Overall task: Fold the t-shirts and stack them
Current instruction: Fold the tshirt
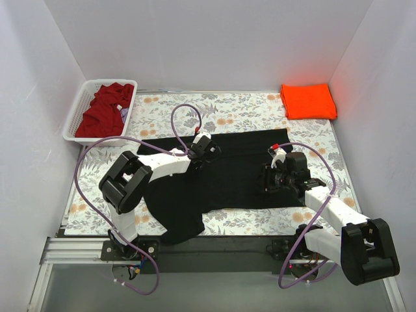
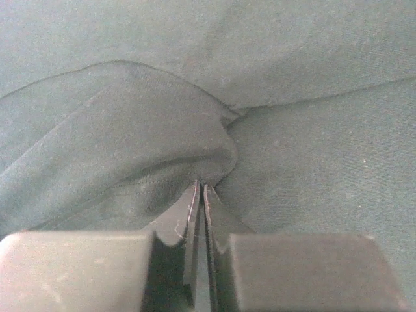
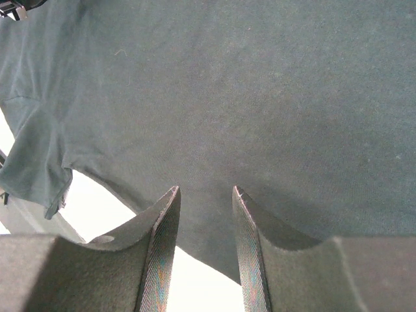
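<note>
Okay, your left pincer (image 2: 200, 190) is pinched tight on a fold of the black t-shirt (image 1: 234, 172). Your right pincer (image 3: 205, 192) hangs parted, empty, over that shirt's edge.

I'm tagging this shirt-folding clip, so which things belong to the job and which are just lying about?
Belong to the job: black t-shirt, orange t-shirt, red t-shirt, white basket.
Just lying about: flowered table cover.
</note>
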{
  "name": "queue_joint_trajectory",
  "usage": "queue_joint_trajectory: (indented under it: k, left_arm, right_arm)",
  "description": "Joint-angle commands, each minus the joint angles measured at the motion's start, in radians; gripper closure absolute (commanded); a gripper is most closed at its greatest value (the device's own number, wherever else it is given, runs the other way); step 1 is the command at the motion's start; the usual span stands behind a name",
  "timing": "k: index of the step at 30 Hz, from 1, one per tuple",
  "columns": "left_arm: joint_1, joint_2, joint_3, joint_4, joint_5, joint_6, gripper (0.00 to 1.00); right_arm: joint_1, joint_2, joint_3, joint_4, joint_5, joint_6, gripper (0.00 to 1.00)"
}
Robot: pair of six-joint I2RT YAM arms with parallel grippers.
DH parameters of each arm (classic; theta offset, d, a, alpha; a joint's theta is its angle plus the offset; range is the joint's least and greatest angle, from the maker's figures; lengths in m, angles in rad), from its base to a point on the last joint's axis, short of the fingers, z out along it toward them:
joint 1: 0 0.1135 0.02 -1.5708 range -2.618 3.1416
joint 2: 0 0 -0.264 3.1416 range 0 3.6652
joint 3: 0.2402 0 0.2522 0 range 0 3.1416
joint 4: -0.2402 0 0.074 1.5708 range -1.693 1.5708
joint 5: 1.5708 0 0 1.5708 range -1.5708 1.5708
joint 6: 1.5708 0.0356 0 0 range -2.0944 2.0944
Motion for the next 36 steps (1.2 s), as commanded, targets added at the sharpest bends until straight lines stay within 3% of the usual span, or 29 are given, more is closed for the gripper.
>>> queue_joint_trajectory:
  k: [1,16,20,21,28,32,36]
  left_arm:
    - [-0.001,0.008,0.06,-0.045,0.036,-0.023,1.0]
    - [-0.002,0.039,0.324,-0.339,0.197,-0.233,0.96]
    - [-0.002,0.033,0.341,-0.352,0.249,-0.279,0.82]
    - [-0.002,0.018,0.336,-0.347,0.257,-0.288,0.75]
    - [0.026,-0.166,0.189,-0.258,0.242,-0.355,0.47]
    - [0.101,-0.341,-0.052,-0.154,0.228,-0.411,0.45]
    - [0.243,-0.534,-0.292,-0.048,0.259,-0.48,0.46]
  right_arm:
    - [0.003,-0.003,-0.016,0.016,0.002,-0.006,0.56]
    - [0.003,-0.006,-0.019,0.015,0.008,-0.009,0.56]
    - [0.003,-0.006,-0.021,0.014,0.006,-0.012,0.56]
    - [0.001,-0.006,-0.019,0.016,0.003,-0.014,0.56]
    - [0.003,0.017,-0.006,0.042,-0.046,-0.017,0.56]
    - [0.007,0.054,-0.003,0.128,-0.098,0.029,0.56]
    - [0.038,0.123,0.025,0.228,-0.141,0.112,0.56]
